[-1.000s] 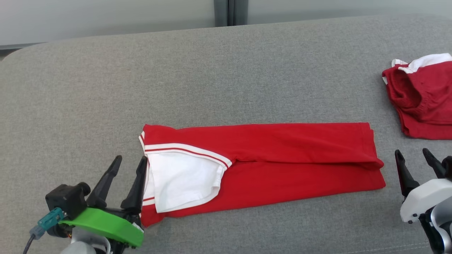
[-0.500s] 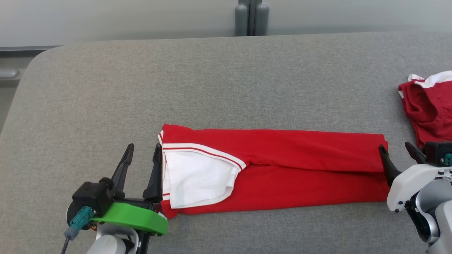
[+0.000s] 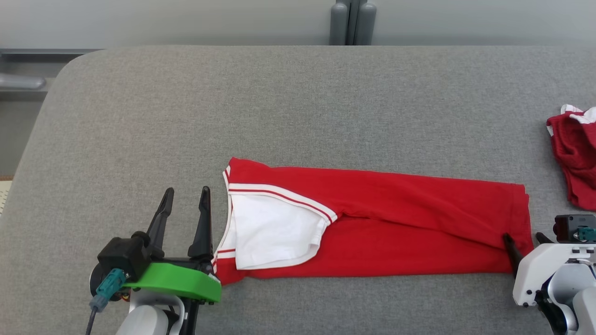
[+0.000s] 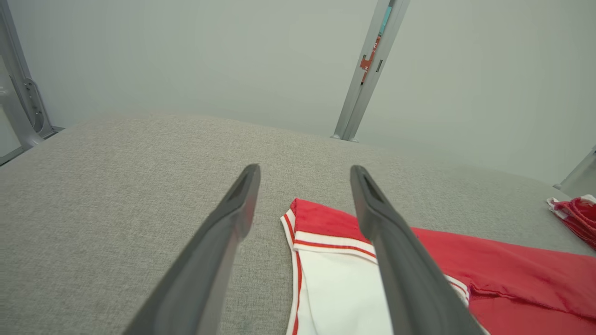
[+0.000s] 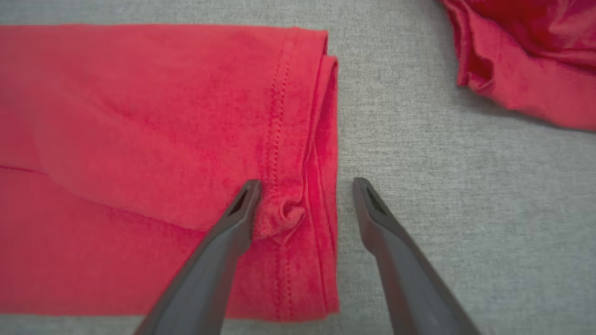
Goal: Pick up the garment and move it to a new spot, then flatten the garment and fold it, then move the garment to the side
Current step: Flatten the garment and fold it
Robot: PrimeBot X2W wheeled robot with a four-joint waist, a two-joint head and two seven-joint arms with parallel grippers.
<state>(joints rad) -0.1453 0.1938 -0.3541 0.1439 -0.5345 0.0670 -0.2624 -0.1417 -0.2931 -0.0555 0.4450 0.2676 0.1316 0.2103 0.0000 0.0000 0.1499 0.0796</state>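
The garment [image 3: 396, 223] is a red shirt with a white, red-striped sleeve, folded into a long strip across the grey table [image 3: 288, 107]. My left gripper [image 3: 185, 191] stands open just off the strip's left end, near the white sleeve [image 4: 340, 298]. In the left wrist view that gripper [image 4: 305, 170] has its right finger over the sleeve edge. My right gripper [image 3: 524, 237] is open at the strip's right end. In the right wrist view it [image 5: 305, 182] straddles the hem [image 5: 321, 139], the left fingertip [image 5: 249, 190] pressing the red cloth into a small wrinkle.
A second red garment with white trim [image 3: 575, 153] lies bunched at the table's right edge, also in the right wrist view [image 5: 526, 60]. A grey post [image 3: 351, 21] stands behind the table's far edge. The table's left corner is rounded.
The head camera has shifted, so the whole picture slid right. My right gripper has come in from beside the strip onto its right hem. My left gripper stays by the sleeve end.
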